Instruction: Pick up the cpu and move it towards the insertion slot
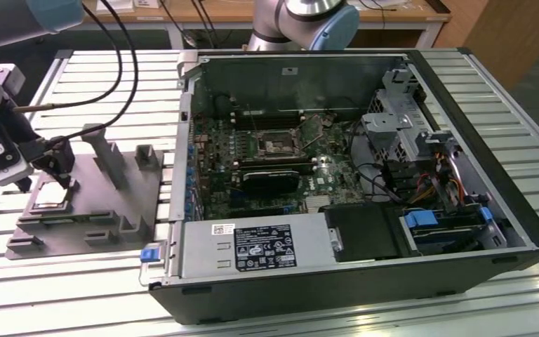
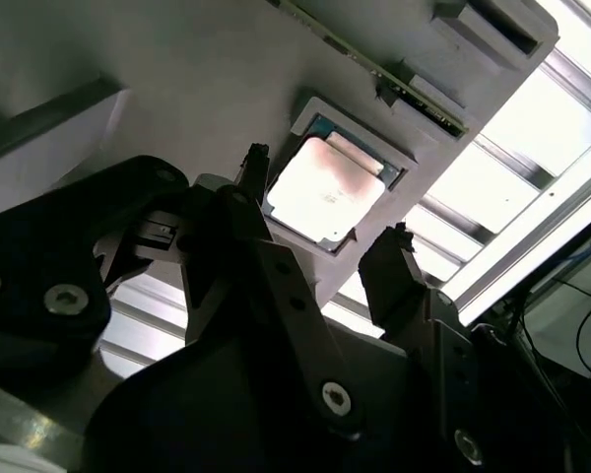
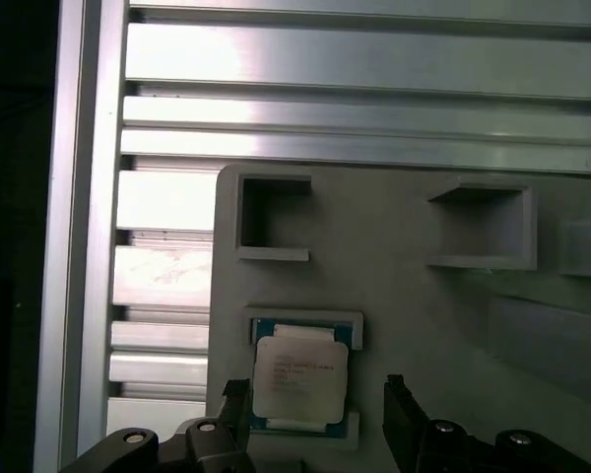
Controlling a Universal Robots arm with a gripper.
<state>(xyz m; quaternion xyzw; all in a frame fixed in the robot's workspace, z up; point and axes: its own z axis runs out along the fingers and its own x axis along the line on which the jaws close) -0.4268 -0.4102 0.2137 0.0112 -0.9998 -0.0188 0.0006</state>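
The cpu [image 1: 52,195] [image 2: 325,189] [image 3: 298,379], a flat silvery square chip, lies in a shallow square pocket of the grey fixture [image 1: 92,210] at the exterior view's left. My gripper [image 1: 47,182] [image 2: 325,202] [image 3: 316,387] hovers just above it, open, with one black finger on each side of the chip. In the first wrist view a clear gap shows between one finger and the chip's edge. The insertion slot [image 1: 277,145], a small metal-framed socket on the green board, sits inside the open computer case, well to the exterior view's right of the gripper.
The open computer case [image 1: 363,274] takes up the middle and right of the slatted metal table [image 1: 101,77]. Upright grey posts [image 1: 110,158] rise from the fixture between the cpu and the case. A black fan shroud [image 1: 271,181] lies below the slot. Cables loop beside the arm.
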